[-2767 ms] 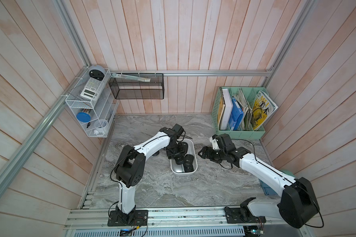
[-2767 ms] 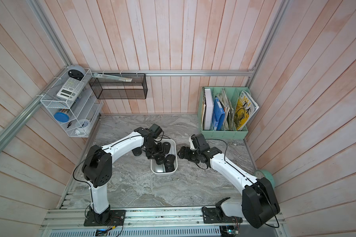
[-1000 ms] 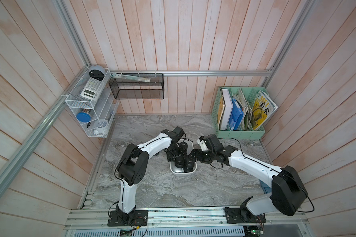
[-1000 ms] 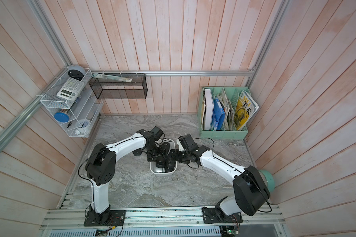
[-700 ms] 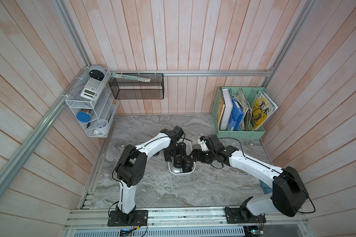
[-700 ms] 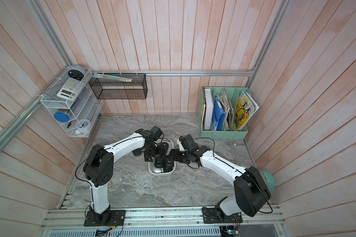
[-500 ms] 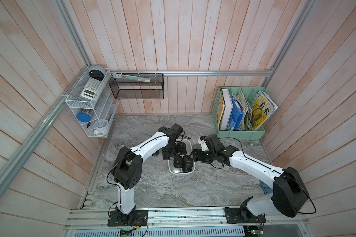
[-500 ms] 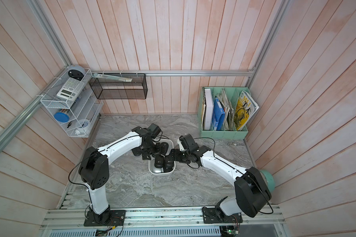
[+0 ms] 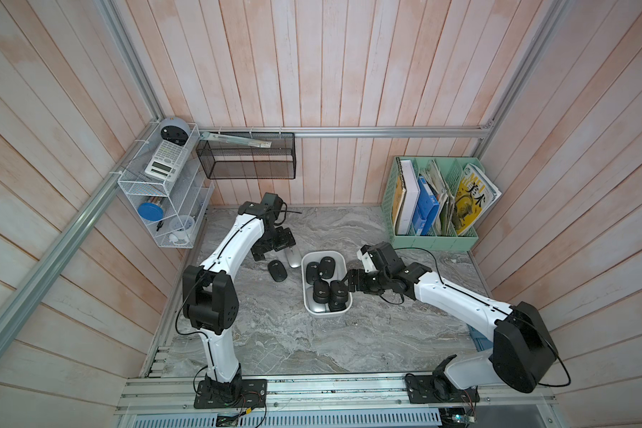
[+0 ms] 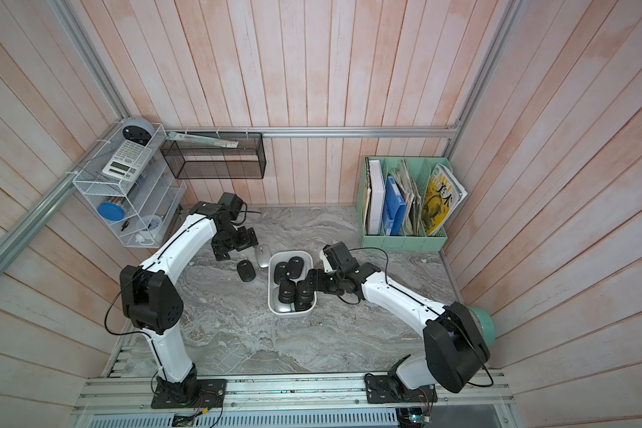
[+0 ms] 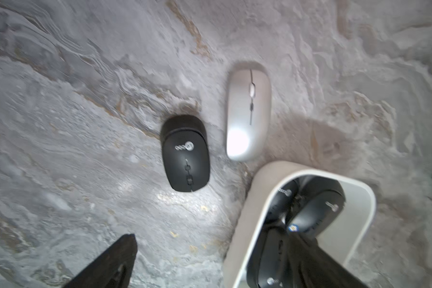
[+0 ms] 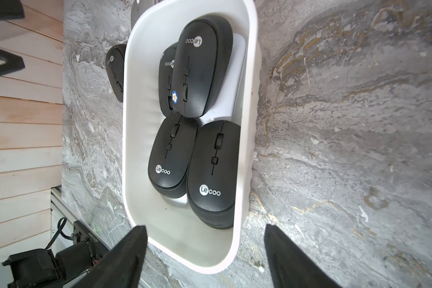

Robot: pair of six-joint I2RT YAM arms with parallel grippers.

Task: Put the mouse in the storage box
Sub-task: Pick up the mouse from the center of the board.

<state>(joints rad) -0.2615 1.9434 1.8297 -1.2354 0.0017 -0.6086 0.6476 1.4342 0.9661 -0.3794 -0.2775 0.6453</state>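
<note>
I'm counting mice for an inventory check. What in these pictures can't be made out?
Silver mice in the storage box: count unclear in every view; black mice lie on them.
Right tool touching the box: unclear; in both top views it covers that rim.
Left wrist view: blurred; a finger of the left tool covers part of the box.

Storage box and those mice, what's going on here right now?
The storage box already holds five black mice. A black mouse and a silver mouse lie on the table beside it. The left hand hangs open and empty above those two. The right hand sits open at the box's opposite side, gripping nothing.
</note>
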